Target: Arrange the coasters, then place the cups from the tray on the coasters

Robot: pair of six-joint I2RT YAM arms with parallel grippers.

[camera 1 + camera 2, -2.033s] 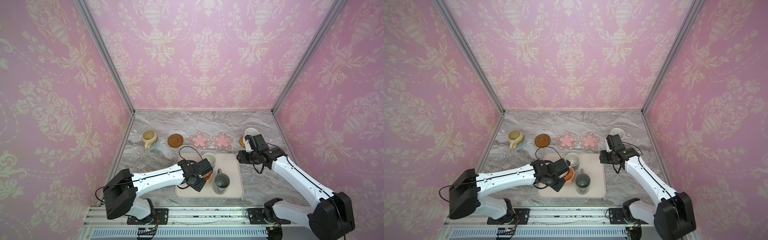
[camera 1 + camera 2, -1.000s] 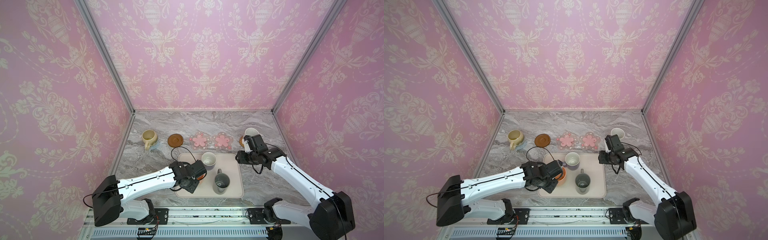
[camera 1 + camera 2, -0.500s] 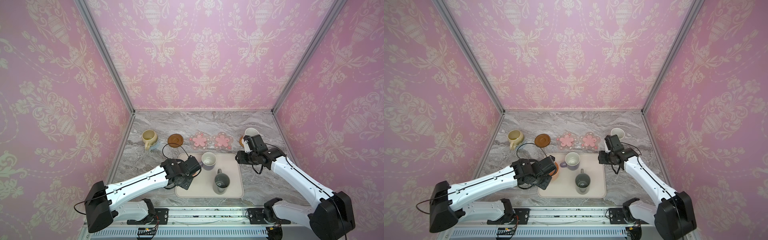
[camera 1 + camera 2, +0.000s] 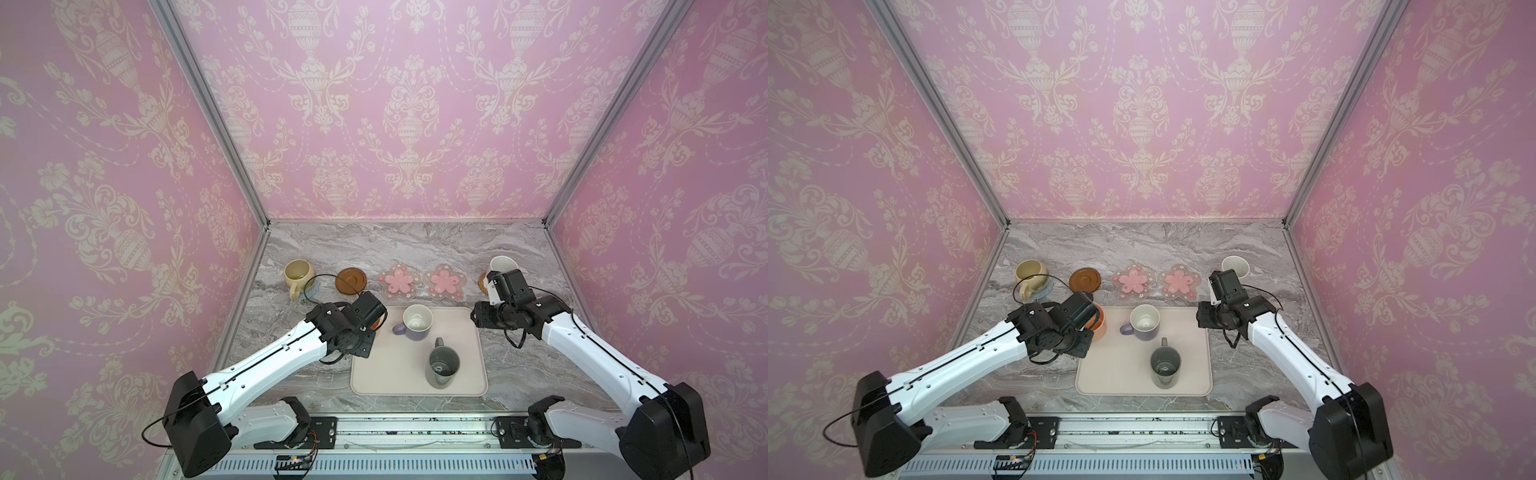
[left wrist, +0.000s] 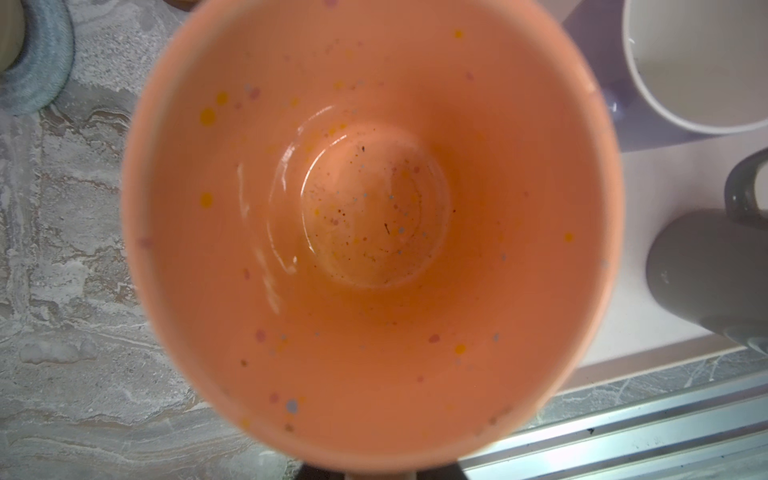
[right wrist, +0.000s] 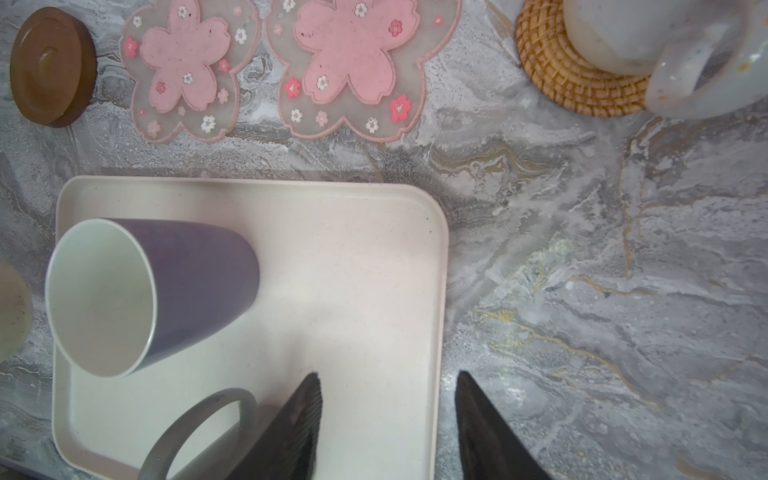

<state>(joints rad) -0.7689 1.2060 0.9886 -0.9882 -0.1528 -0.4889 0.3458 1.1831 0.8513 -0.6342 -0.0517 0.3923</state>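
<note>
My left gripper (image 5: 380, 473) is shut on the peach-orange cup (image 5: 374, 216), which hangs over the far left corner of the cream tray (image 4: 395, 374); its fingers are mostly hidden behind the cup. The lavender cup (image 4: 415, 322) and dark grey cup (image 4: 442, 365) stand on the tray. The coasters lie in a row behind it. The olive-yellow cup (image 4: 297, 274) sits on the blue-grey one (image 4: 313, 286). The brown disc (image 4: 351, 280) and two pink flowers (image 4: 397, 280) (image 4: 444, 281) are bare. The white speckled cup (image 4: 500, 266) sits on the tan rattan (image 6: 552, 75). My right gripper (image 6: 388, 395) hangs open over the tray's right edge.
Pink patterned walls close in the marble table (image 4: 415, 245) on three sides. A metal rail (image 4: 415, 428) runs along the front edge. A black cable (image 4: 316, 286) from the left arm loops over the olive-yellow cup's coaster and the brown disc.
My left arm has carried the peach-orange cup leftward and back from the middle of the tray to its far left corner. The right arm has stayed still.
</note>
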